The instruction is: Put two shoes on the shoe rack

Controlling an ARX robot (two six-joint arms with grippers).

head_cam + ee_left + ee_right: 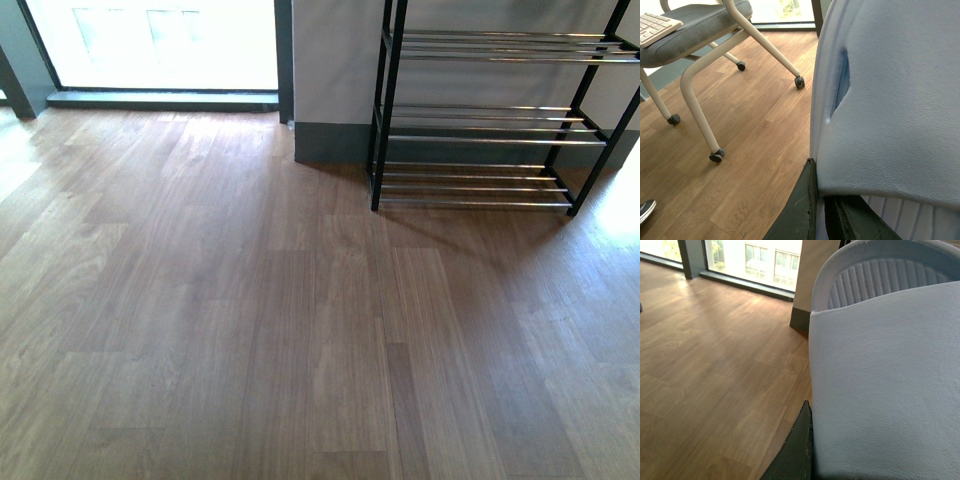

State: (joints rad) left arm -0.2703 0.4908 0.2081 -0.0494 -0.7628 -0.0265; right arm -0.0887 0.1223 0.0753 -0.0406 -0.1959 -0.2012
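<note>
The shoe rack (490, 120), black-framed with chrome rods, stands against the far wall at the right of the front view; its tiers are bare. Neither arm shows in that view. In the left wrist view a pale blue slide slipper (890, 100) fills the right half, and my left gripper (819, 200) is shut on its edge, dark fingers (795, 210) on either side. In the right wrist view another pale blue slide slipper (885, 385) fills the right half, ribbed footbed showing above its strap. My right gripper (807, 440) is shut on it; one dark finger (795, 450) shows.
A wheeled chair (700, 30) with white legs and a grey seat stands on the wood floor, a keyboard (655, 25) lying on it. A dark shoe tip (646, 210) peeks in at the floor's edge. A bright window (160, 40) and grey wall base (330, 140) lie left of the rack.
</note>
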